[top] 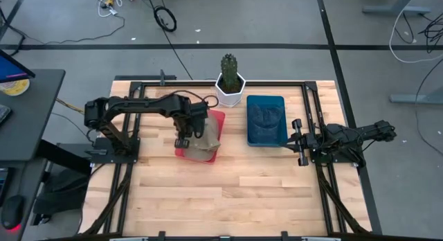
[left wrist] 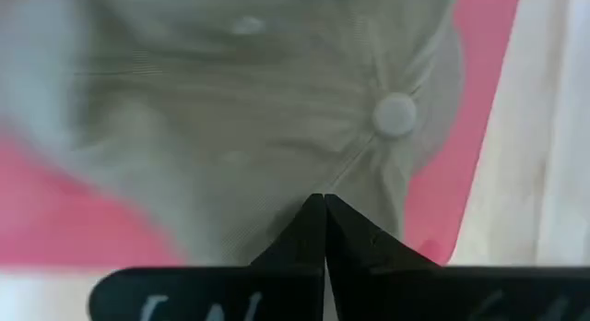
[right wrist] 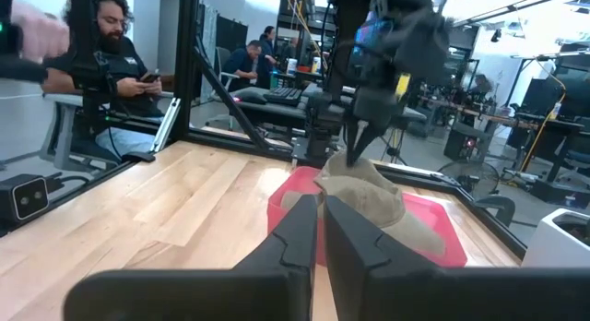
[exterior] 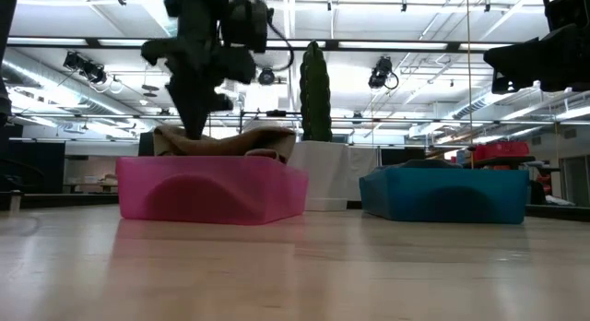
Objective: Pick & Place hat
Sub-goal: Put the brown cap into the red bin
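Overhead inspection: a red bin (top: 216, 119) sits on the wooden bench (top: 228, 192), and a tan hat (top: 205, 140) lies in it, overlapping the bin's near edge. The left end effector (top: 183, 141) is down on the hat's left side. A blue bin (top: 266, 102) stands to the right of the red one, apart from it, holding a dark blue crumpled item that cannot be identified. A white pot with a cactus (top: 230, 80) stands at the bench's far edge, between the two bins. The right end effector (top: 298, 141) waits at the bench's right side, beside the blue bin. Grey floor with cables surrounds the bench.

Low view: the hat (exterior: 230, 140) rests on top of the pink-red bin (exterior: 212, 190), with the left end effector (exterior: 194, 132) lowered onto its left part. The blue bin (exterior: 447, 196) stands to the right, the pot behind. A ceiling with light fixtures and beams fills the background.

Left wrist view: the fingers (left wrist: 355, 238) are pressed together at the tips against the hat (left wrist: 249, 109), pinching its fabric near the crown button; the red bin (left wrist: 466, 155) shows beneath.

Right wrist view: the right end effector (right wrist: 321, 210) has its fingers closed with nothing between them. Beyond, the left arm stands over the hat (right wrist: 369, 196) in the red bin (right wrist: 433, 238). Seated people (right wrist: 111, 72) appear in the room behind the bench.
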`<action>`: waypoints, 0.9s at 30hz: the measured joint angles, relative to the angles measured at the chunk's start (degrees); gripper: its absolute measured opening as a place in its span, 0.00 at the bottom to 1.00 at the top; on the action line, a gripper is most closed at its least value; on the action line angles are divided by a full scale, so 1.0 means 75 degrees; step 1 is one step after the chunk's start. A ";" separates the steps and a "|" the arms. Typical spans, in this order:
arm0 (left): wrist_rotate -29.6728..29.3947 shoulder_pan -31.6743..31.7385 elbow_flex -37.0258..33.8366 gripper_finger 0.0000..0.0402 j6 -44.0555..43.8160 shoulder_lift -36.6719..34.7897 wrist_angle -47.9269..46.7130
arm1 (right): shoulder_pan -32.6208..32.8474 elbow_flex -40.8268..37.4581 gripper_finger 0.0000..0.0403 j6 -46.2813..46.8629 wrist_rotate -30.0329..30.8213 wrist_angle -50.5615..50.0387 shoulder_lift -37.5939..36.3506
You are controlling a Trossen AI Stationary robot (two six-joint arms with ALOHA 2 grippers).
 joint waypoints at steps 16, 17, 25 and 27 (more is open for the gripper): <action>0.0336 -0.0095 -0.3184 0.00 -0.0503 -0.0006 0.3815 | 0.0001 0.0000 0.06 0.0000 -0.0003 0.0000 -0.0003; 0.0305 -0.0111 -0.3128 0.00 -0.0532 -0.0003 0.3744 | 0.0001 0.0000 0.06 0.0000 0.0003 0.0000 -0.0003; 0.0037 -0.0428 -0.1783 0.00 -0.0578 -0.0058 0.2726 | -0.0002 -0.0001 0.06 0.0000 0.0000 0.0000 -0.0003; -0.0018 -0.0546 -0.1357 0.00 -0.0576 -0.0058 0.2394 | 0.0001 0.0000 0.06 0.0000 0.0000 0.0000 -0.0003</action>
